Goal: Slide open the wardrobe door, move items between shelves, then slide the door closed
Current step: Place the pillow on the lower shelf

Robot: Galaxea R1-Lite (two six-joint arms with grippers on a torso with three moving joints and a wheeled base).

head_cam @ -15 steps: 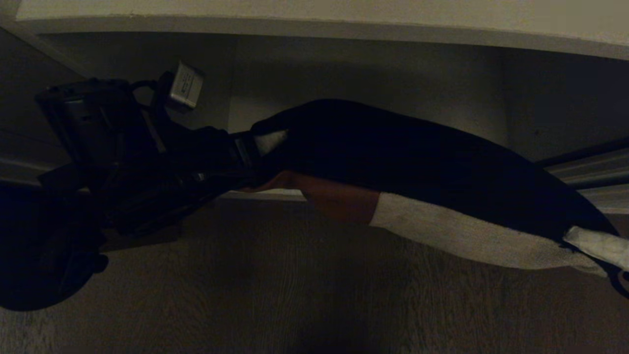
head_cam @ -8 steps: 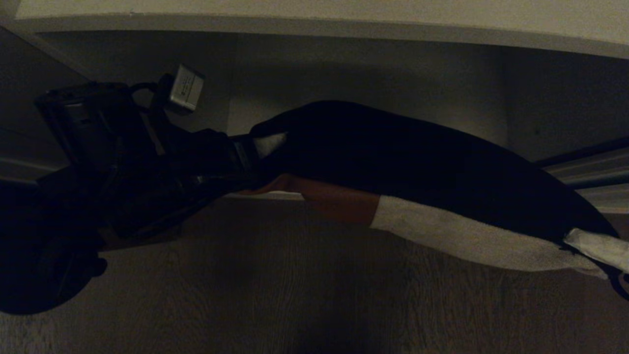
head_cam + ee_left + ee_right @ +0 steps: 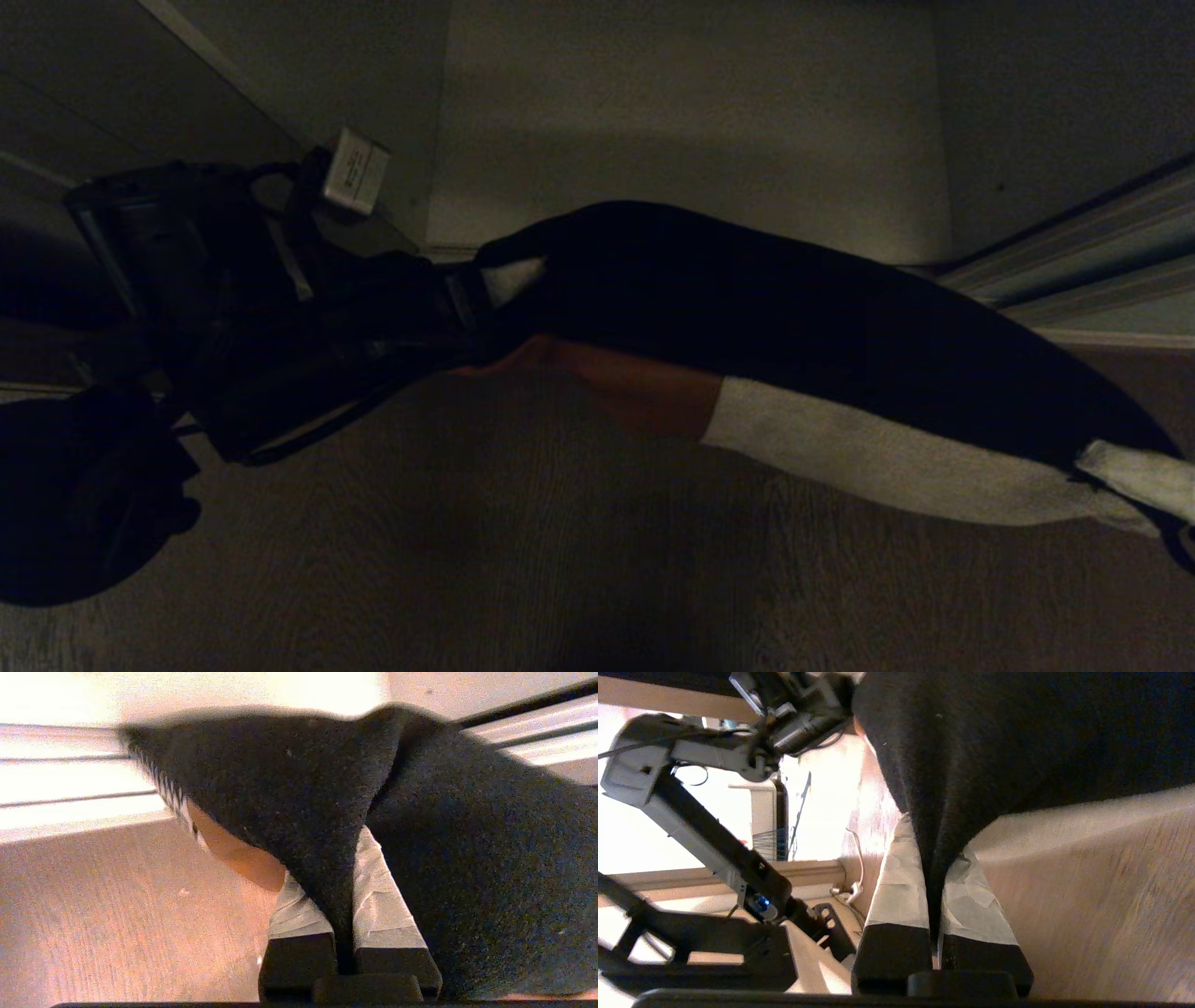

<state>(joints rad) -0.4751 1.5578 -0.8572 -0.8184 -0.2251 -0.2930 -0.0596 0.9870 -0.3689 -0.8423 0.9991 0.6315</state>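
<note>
step: carrying garment stack (image 3: 794, 317) | left gripper (image 3: 343, 914) + right gripper (image 3: 936, 896) both clamped on black fabric | target shelf probably ahead | tip: keep grippers level, stack sagged

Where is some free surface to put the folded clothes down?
Bare off-white board lies behind the clothes stack, bordered by side walls and door track. The left gripper crowds the stack's left end, the right gripper its right end.

A home bedroom: wood-grain floor (image 3: 560, 560), wardrobe interior (image 3: 691, 121) (off-white), folded garments (image 3: 794, 317).
</note>
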